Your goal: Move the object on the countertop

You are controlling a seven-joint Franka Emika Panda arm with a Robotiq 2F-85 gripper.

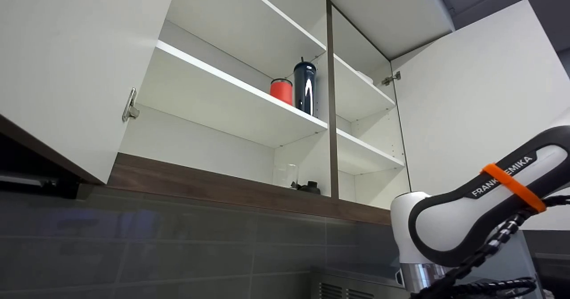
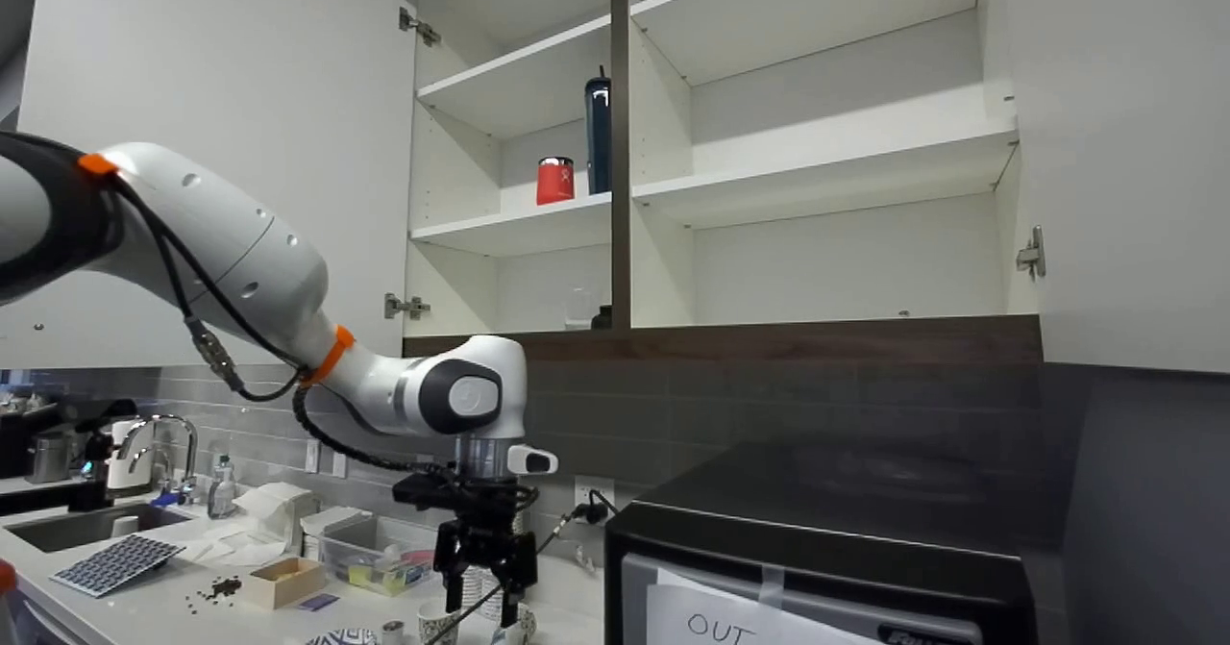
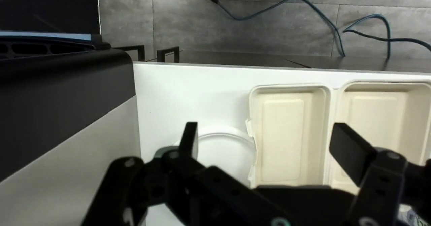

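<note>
Claw [image 3: 267, 140], black w/ 2 flat pads, is spread wide w/ nothing in it. Task thing's prob. the beige two-part paper-like box [image 3: 323, 125], on the white table [image 3: 188, 91], abt 3 o'clock in wrist view. Looks light, bendy, might crush; pinch its 9 o'clock rim softly.

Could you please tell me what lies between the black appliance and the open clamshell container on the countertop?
In the wrist view, a round white plate, partly hidden by the gripper, lies between the black appliance and the clamshell container.
</note>
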